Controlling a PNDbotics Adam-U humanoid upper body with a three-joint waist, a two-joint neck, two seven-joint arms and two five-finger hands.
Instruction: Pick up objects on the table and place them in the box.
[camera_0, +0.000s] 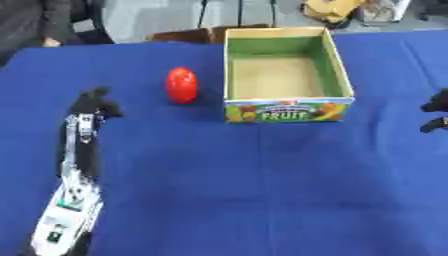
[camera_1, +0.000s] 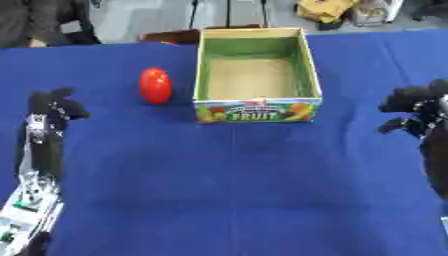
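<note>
Left hand (camera_0: 94, 104) near glossy red egg-shaped object (camera_0: 182, 85), beside box (camera_0: 333, 55)

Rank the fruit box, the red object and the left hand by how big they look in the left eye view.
1. Fruit box, clearly largest.
2 and 3. Red object and left hand look about alike; the hand's outline is unclear, so I won't rank them.

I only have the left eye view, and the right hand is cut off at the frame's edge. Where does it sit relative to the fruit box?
Observer: In the right eye view the black right hand shows in part, to the right of the printed cardboard fruit box, apart from it, level with its front wall.
Operator: Is it holding anything?
Observer: No; nothing is in it.
Operator: And its arm?
Observer: The right forearm runs down the right edge over the blue tablecloth.
</note>
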